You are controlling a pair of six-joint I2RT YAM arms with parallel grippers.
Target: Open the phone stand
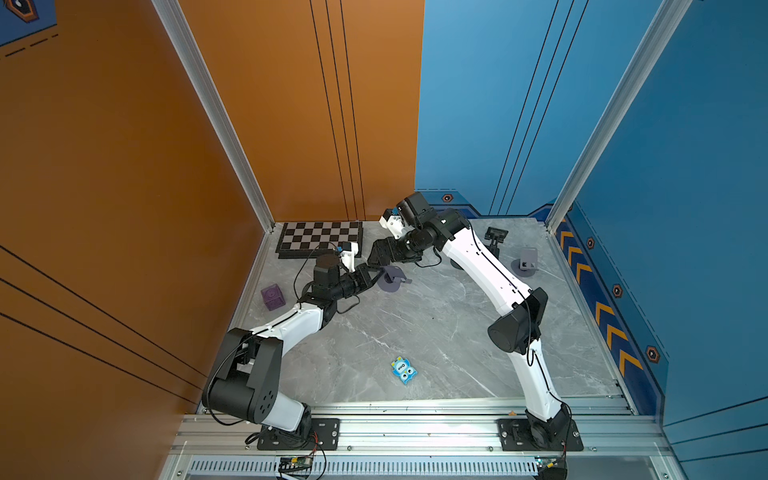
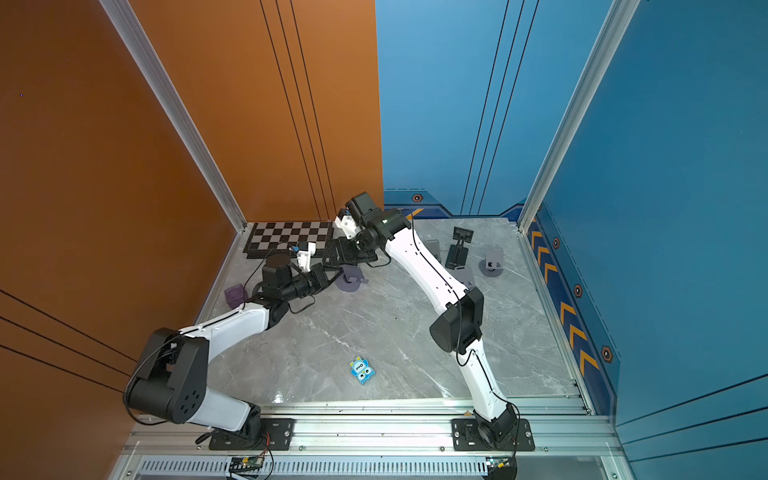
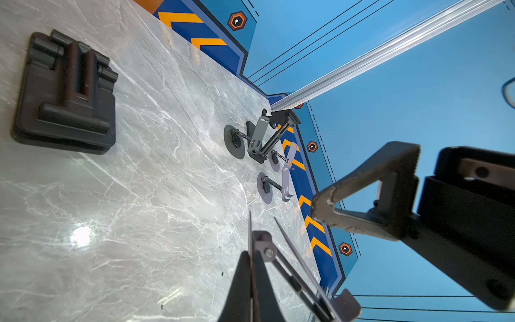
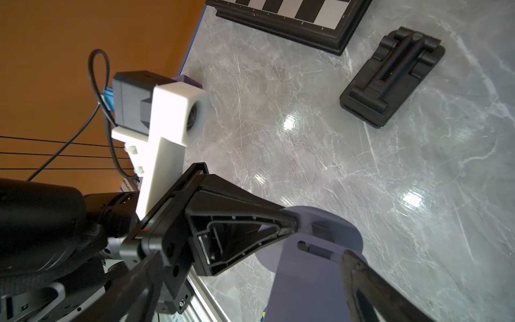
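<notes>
Phone stand [image 4: 315,267]: light rigid plastic, hinge probably stiff. Left gripper [image 3: 252,259] clenched on round base [image 4: 334,223] rim; right gripper [image 1: 379,259] released; grasp backplate edge.

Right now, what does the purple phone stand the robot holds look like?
The phone stand is pale purple-grey, plastic-looking. It has a round flat base, a thin hinged arm and a slotted plate with a curled lip. It is held above the marble table near the chessboard, plate partly raised. The left gripper is shut on the base's rim; the open right gripper is close to the plate.
</notes>
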